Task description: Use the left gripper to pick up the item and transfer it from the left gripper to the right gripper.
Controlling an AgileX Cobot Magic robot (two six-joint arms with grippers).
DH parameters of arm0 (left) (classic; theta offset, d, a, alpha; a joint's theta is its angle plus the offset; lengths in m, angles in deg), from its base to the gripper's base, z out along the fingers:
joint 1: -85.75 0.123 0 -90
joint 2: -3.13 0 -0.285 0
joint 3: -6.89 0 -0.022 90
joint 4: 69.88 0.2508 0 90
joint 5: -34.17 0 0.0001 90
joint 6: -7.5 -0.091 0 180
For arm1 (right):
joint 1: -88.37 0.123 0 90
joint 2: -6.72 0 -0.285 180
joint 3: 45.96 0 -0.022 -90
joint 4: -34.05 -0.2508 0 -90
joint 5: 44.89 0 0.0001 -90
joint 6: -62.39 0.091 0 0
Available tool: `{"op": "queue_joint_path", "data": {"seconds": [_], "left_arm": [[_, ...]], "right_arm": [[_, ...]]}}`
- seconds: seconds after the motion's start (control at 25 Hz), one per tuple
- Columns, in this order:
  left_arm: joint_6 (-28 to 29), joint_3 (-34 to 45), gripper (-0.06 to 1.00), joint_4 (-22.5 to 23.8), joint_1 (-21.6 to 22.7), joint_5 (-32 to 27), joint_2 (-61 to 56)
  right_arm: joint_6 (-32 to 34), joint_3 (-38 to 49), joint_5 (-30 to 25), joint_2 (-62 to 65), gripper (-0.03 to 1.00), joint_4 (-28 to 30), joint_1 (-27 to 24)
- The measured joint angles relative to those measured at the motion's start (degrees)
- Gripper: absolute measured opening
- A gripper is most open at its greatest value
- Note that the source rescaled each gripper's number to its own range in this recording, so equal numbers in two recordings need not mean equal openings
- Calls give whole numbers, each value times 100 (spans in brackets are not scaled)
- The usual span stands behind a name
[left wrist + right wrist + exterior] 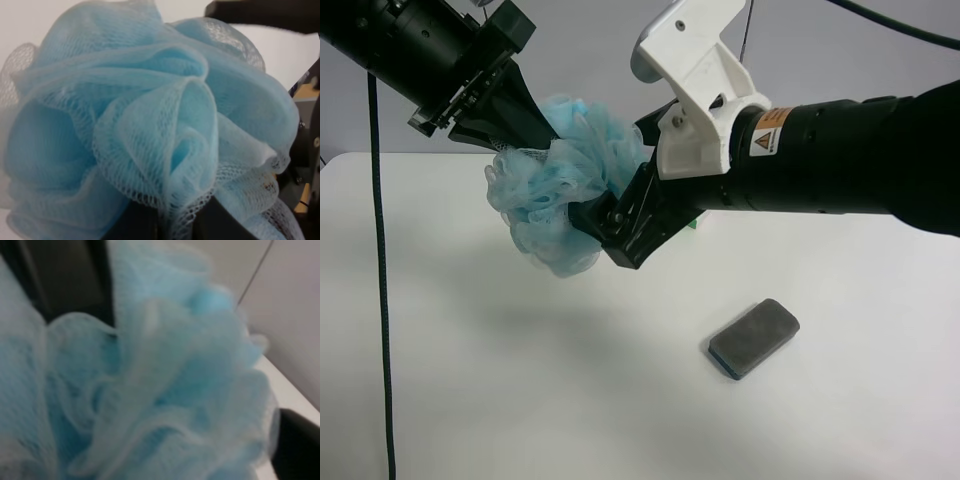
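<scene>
The light-blue mesh pouf [560, 190] hangs in the air above the white table [470, 380]. The all-black left gripper [535, 135] comes in from the upper left of the exterior high view and is shut on the pouf's top. The pouf fills the left wrist view [150, 125], with dark fingers [135, 225] under the mesh. The right gripper [605, 225], on the arm with the white housing [695, 80], is pushed into the pouf's other side. In the right wrist view the pouf [150, 390] fills the frame, one finger [300, 445] stands far out at its edge, and the jaws look open.
A flat dark-grey pad [753, 338] lies on the table toward the front right. A small green bit of an object [692, 228] shows behind the right arm. A black cable [380, 280] hangs down at the far left.
</scene>
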Motion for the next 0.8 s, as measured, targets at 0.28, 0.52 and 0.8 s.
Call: {"op": "queue_joint_path", "data": {"seconds": [0.28, 0.52, 0.8], "left_arm": [[-176, 0, 0, -179, 0, -7, 0], [-367, 0, 0, -179, 0, 9, -2], [-540, 0, 64, -179, 0, 386, -2]], "right_arm": [[0, -6, 67, -77, 30, 5, 72], [0, -6, 57, -82, 2, 5, 72], [0, -6, 57, -82, 1, 5, 72]]}}
